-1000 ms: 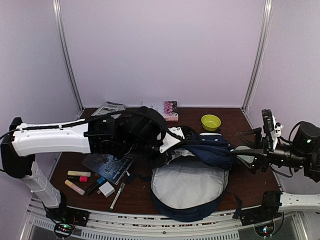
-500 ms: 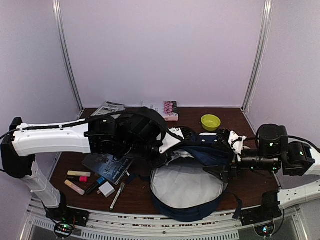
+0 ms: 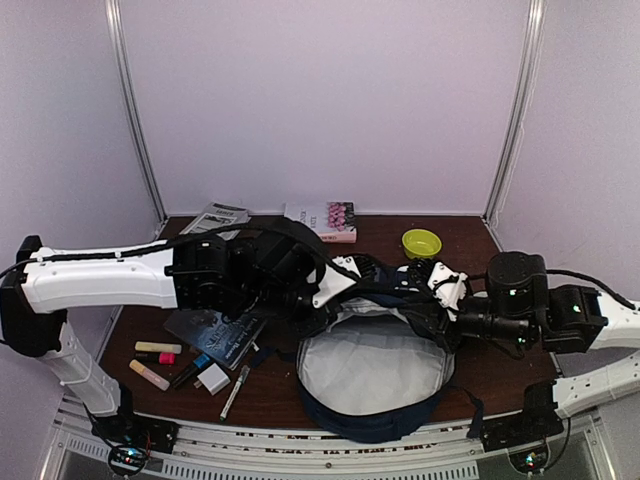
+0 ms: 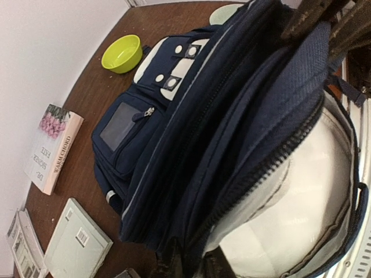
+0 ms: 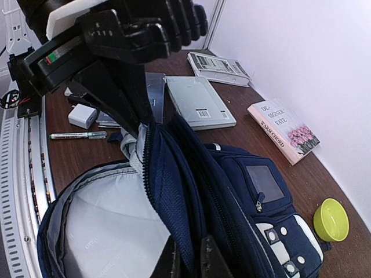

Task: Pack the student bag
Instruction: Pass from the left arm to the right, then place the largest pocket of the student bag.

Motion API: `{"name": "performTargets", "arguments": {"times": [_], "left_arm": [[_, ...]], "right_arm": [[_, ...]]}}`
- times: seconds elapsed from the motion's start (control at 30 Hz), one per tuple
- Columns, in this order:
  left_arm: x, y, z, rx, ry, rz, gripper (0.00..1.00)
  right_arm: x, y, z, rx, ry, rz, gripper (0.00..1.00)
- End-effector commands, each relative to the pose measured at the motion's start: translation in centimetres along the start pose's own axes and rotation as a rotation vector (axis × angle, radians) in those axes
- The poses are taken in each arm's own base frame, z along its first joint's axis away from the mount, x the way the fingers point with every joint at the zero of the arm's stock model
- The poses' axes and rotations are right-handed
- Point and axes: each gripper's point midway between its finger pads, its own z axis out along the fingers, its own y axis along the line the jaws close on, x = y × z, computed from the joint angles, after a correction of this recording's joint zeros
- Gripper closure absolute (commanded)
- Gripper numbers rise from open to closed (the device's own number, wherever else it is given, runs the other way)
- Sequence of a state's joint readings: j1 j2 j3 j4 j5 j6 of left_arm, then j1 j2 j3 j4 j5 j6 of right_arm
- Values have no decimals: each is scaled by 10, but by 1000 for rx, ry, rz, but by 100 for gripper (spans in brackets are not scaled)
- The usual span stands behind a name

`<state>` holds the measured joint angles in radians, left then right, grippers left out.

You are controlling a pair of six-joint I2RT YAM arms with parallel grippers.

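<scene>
We see large navy-blue fabric backpack (image 3: 370, 365), frame centre; left jaws, right jaws each clamped on its raised flap.

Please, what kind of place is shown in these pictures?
Most likely a robot test booth, not a real classroom: plain pale walls close in a brown table, and school things are laid out on it, such as the student bag, a book and markers.

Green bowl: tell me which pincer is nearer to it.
Right. The right pincer grips the student bag just near-side of the green bowl; the left pincer holds the bag farther off, to the bowl's left.
</scene>
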<state>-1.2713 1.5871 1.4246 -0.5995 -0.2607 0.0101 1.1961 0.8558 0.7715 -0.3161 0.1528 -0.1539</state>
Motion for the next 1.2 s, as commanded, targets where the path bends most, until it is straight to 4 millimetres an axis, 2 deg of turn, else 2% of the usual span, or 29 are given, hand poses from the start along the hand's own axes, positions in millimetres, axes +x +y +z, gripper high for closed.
{"name": "performTargets", "arguments": {"times": [0.0, 0.1, 0.2, 0.23, 0.33, 0.4, 0.47, 0.57, 0.8, 0.87, 0.97, 1.03, 1.1, 1.17], "left_arm": [[10, 30, -18, -124, -4, -84, 73], [42, 53, -31, -256, 68, -169, 40], [79, 78, -54, -400, 132, -289, 8], [92, 85, -62, -445, 153, -320, 3], [131, 107, -83, -512, 196, -484, 2], [155, 116, -88, -510, 218, -602, 2], [177, 121, -94, -518, 249, -675, 2], [209, 138, -117, -598, 324, -753, 2], [258, 166, -136, -453, 173, -1041, 2], [270, 175, -143, -476, 164, -1084, 2], [274, 181, -140, -479, 147, -1110, 2], [282, 184, -135, -489, 144, -1168, 2], [292, 188, -131, -492, 117, -1251, 2], [302, 193, -130, -496, 64, -1338, 3]], "right_arm": [[-20, -12, 9, 89, -107, 103, 100], [-19, -24, 20, 174, -125, 183, 100], [-16, -30, 31, 229, -106, 206, 100], [-16, -31, 33, 240, -101, 211, 100], [-17, -33, 37, 252, -105, 229, 100], [-19, -31, 38, 238, -117, 245, 100], [-20, -28, 39, 225, -124, 262, 100], [-16, -27, 41, 217, -114, 293, 100], [-7, -20, 45, 187, -89, 371, 100], [-14, -7, 47, 105, -88, 383, 96], [-49, 22, 47, -98, -156, 424, 78], [-69, 35, 51, -190, -195, 449, 73], [-78, 32, 62, -162, -184, 453, 77], [-70, 22, 80, -68, -122, 439, 89]]}}
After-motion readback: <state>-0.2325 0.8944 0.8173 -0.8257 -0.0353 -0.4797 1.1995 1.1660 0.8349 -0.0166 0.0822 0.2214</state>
